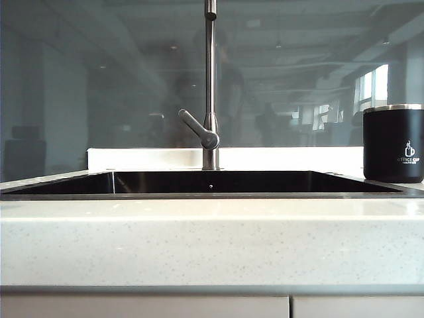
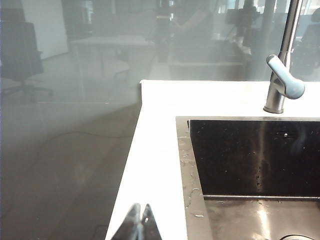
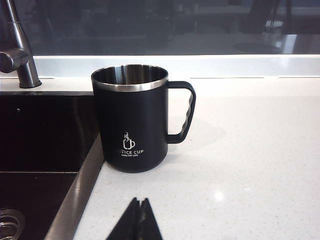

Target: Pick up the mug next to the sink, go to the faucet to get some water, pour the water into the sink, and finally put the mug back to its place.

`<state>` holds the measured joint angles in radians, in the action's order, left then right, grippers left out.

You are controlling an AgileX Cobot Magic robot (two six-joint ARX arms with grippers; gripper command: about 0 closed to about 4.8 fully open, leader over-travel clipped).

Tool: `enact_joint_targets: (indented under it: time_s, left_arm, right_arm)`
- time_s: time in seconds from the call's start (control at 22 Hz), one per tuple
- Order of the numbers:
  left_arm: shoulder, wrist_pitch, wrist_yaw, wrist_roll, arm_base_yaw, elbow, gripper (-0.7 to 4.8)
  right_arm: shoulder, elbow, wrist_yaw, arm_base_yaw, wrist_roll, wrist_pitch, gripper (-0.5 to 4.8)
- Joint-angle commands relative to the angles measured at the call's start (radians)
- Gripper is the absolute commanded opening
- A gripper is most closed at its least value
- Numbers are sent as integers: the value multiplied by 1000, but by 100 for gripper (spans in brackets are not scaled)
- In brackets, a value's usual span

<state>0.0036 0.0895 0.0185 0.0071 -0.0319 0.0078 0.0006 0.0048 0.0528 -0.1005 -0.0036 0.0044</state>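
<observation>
Matte black mug [image 3: 132, 120] stands upright, steel-lined interior empty, beside the glossy dark sink [image 1: 212, 183]. Left gripper [image 2: 140, 222] and right gripper [image 3: 139, 220]: fingertips pressed together, holding nothing.

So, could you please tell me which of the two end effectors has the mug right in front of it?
The right end effector, shut: the mug stands before it, while the shut left end effector faces bare counter beside the sink.

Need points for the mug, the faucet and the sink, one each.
mug [image 3: 131, 120]: right wrist view, on its black side wall above the logo.
faucet [image 1: 210, 79]: exterior view, on the upright steel pipe.
sink [image 2: 240, 150]: left wrist view, on the dark inner back wall.
</observation>
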Motion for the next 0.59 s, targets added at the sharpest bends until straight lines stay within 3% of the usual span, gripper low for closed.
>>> enact_joint_targets:
  time_s: [0.05, 0.59]
  left_arm:
    - [0, 5, -3, 4, 0, 2, -5]
    - [0, -2, -4, 4, 0, 2, -5]
  right_arm:
    - [-2, -3, -2, 0, 4, 14, -5]
    - [-2, -3, -2, 0, 4, 14, -5]
